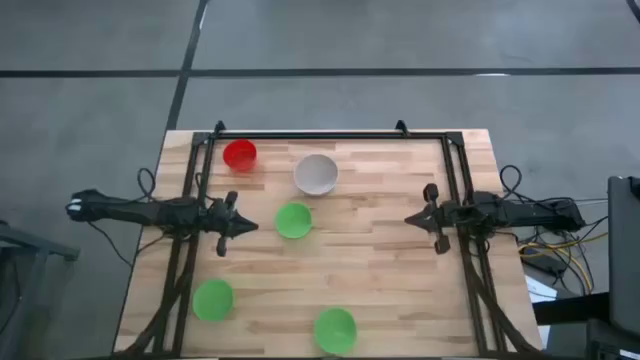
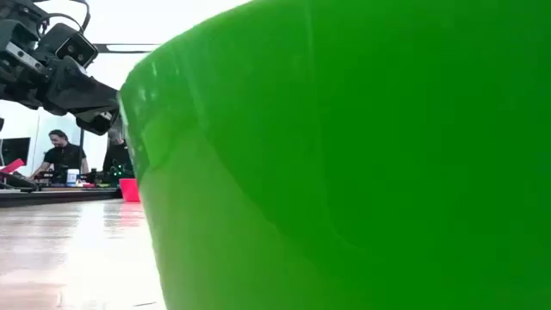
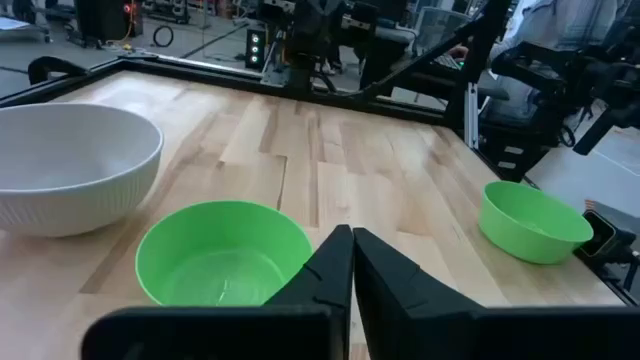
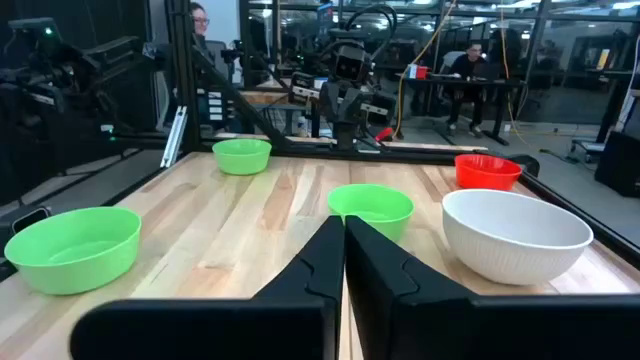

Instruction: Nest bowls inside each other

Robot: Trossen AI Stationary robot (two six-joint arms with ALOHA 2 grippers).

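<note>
Desk (image 1: 380, 250): white-grey bowl (image 1: 316, 174) at 12 o'clock, red bowl (image 1: 239, 154) at 11, green bowls at centre (image 1: 293, 220), at 7 (image 1: 213, 299) and at 6 (image 1: 334, 329), all apart. Left tool (image 1: 250, 226) at 9 and right tool (image 1: 410, 219) at 3, fingers pressed together, holding nothing.

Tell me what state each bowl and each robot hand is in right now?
Red bowl: upright, empty, alone.
White bowl: upright, empty, not nested.
Middle green bowl: upright, empty, in front of the left gripper.
Near-left green bowl: upright, alone.
Near-edge green bowl: upright, alone.
Left gripper: fingers shut, holding nothing.
Right gripper: fingers shut, holding nothing.
</note>
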